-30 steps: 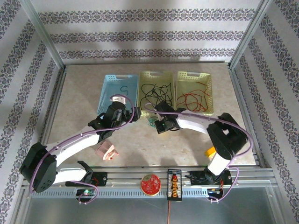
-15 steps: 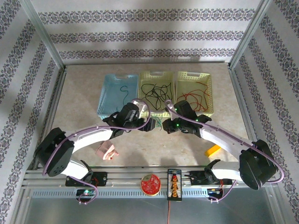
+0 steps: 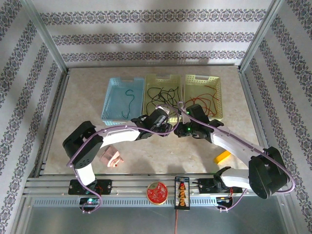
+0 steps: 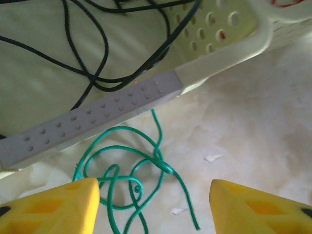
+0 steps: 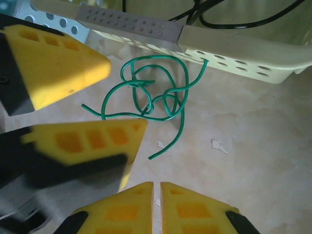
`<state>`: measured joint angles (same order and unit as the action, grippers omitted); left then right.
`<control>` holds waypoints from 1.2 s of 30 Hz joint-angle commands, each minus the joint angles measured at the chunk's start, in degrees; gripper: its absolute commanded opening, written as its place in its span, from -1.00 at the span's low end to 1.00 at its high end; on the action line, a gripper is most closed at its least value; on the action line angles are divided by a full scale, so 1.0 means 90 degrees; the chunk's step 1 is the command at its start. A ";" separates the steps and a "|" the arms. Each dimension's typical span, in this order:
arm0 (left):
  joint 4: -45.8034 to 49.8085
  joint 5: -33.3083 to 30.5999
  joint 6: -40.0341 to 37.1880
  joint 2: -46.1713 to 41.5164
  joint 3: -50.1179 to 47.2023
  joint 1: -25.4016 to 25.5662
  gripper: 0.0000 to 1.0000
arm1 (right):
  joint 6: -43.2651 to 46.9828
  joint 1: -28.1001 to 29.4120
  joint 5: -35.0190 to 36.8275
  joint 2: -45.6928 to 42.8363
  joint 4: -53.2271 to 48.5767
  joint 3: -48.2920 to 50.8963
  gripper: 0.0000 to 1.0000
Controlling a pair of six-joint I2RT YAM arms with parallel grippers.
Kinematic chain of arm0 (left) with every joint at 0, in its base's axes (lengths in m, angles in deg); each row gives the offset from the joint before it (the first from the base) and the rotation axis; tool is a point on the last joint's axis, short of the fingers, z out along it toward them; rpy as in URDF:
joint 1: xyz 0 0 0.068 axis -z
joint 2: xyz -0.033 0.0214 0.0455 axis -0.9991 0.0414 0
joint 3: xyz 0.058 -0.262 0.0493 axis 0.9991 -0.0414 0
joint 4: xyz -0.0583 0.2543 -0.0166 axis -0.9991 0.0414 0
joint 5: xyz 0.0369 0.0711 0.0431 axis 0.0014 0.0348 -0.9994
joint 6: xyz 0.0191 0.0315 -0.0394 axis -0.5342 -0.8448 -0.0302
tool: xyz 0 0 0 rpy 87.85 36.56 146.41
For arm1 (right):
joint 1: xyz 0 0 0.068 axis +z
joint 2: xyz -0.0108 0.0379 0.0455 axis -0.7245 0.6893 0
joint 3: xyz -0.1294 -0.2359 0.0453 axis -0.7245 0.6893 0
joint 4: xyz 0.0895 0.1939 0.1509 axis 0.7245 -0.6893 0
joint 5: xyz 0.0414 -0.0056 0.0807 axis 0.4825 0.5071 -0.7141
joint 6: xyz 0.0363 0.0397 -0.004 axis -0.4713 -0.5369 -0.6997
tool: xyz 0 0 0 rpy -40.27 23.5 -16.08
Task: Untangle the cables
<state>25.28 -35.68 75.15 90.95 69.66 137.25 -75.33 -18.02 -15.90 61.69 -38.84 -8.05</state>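
Cables: thin red, green and black strands. The black ones lie in the middle basket, the red ones in the right basket, and one dark strand lies in the blue basket.
Tabletop: it carries three baskets in a row at the far side, and both arms reach over it toward the middle.
Middle basket: its near wall stands just behind the work place.
Left gripper: the fingers are wide apart and hold nothing. It is low over the tabletop, with the green tangle between the fingertips.
Right gripper: the fingers are nearly closed with nothing between them. It is near the tangle and very near the left gripper.
Green cable: it is knotted in several loops on the tabletop, just beside the basket wall, and one end reaches up to that wall.
Risk, knot: if the left gripper closes on the whole bundle and pulls, I think the loops get tighter instead of opening.
Risk, basket: the end at the wall can catch there, so a pull may drag the basket.
Risk, collision: the grippers are so near that one move sideways may bring them together.
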 commanded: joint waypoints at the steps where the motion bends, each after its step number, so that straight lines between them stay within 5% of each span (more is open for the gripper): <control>1: 0.0789 -0.0518 0.0075 0.0199 0.0289 0.0091 0.15 | -0.0094 -0.0104 -0.0157 -0.0222 0.0055 0.0144 -0.76; 10: 0.1274 -0.0578 0.0376 0.0593 0.0559 0.0090 -0.05 | -0.0127 -0.0212 -0.0151 -0.0403 0.0075 0.0238 -0.76; 17: 0.1222 -0.0718 0.0269 0.0790 0.0668 0.0091 -0.98 | -0.0126 -0.0275 -0.0141 -0.0481 0.0064 0.0248 -0.76; 23: 0.0235 -0.0290 0.0011 0.0199 0.0027 0.0092 -1.00 | -0.0163 -0.0192 -0.0511 -0.0416 0.0121 0.0269 -0.63; 28: -0.1007 0.0759 -0.0339 -0.1070 -0.1147 0.0091 -1.00 | -0.0161 -0.0037 -0.0569 -0.0289 0.0234 0.0185 -0.26; 36: -0.1135 0.1488 -0.0428 -0.2099 -0.1814 0.0091 -1.00 | -0.0261 -0.0193 -0.1041 -0.0013 0.0632 0.0018 -0.21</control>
<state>18.47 -25.91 72.70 73.75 55.19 137.45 -77.23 -19.66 -21.97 60.29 -35.28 -6.41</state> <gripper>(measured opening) 0.049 0.397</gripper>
